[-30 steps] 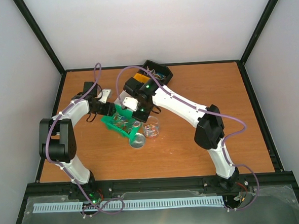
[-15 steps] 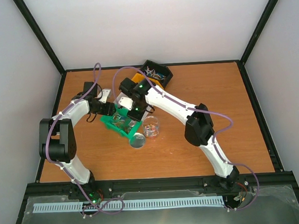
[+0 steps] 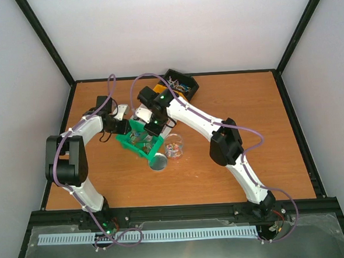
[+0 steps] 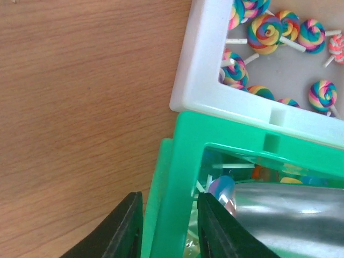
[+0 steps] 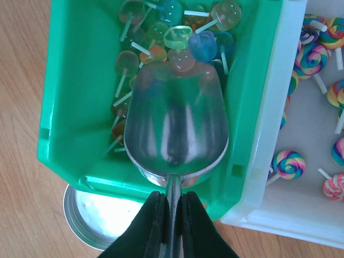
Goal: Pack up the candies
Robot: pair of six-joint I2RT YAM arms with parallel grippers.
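The candies [image 5: 177, 37] are small translucent lollipops in mixed colours, piled in a green bin [image 5: 252, 107]. My right gripper [image 5: 171, 215] is shut on the handle of a metal scoop [image 5: 174, 129]. The scoop's bowl lies inside the green bin with its front edge against the lollipops. My left gripper [image 4: 169, 215] is closing on the side wall of the green bin [image 4: 231, 134], one finger outside and one inside. In the top view both grippers, left [image 3: 123, 127] and right [image 3: 151, 127], meet at the green bin [image 3: 139, 144].
A white bin [image 5: 290, 215] of swirl lollipops [image 5: 287, 164] touches the green bin. A round silver lid [image 3: 157, 161] and a clear jar [image 3: 174, 146] stand just in front. A black bin [image 3: 180, 83] and an orange bin [image 3: 158, 89] sit behind.
My right arm has swung left and back, bringing the scoop over and into the green bin. My left arm has stayed at the bin's wall.
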